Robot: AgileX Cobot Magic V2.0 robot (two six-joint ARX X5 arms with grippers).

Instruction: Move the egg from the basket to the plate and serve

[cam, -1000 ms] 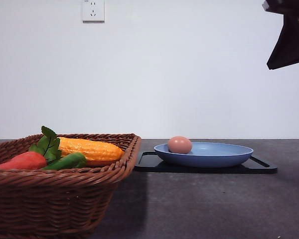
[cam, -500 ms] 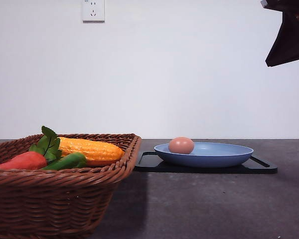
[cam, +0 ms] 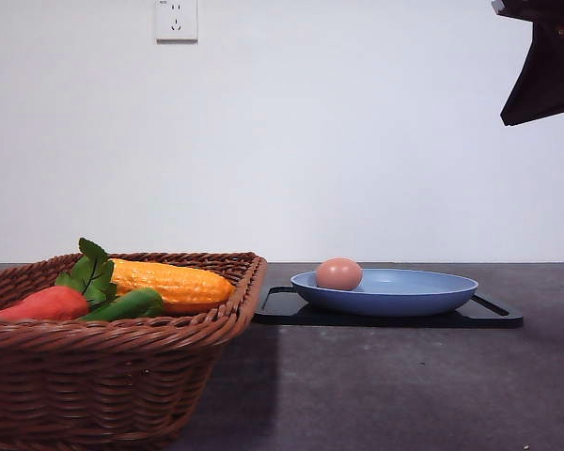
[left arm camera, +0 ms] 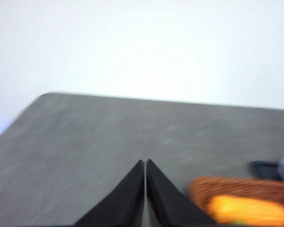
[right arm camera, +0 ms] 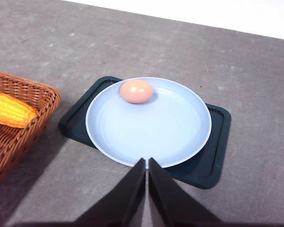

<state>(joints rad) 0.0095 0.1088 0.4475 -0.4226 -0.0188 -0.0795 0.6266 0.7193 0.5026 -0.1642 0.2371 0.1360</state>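
We find the egg already lying on the plate, near its basket-side rim, long axis roughly across that rim. The plate sits on a black tray, just beside the basket holding the corn. Our right gripper is nearer, raised well short of the plate and off to its right, jaws pressed together and empty; the left gripper is likewise closed. Nothing blocks the serve, we judge.

White wall (socket high up)
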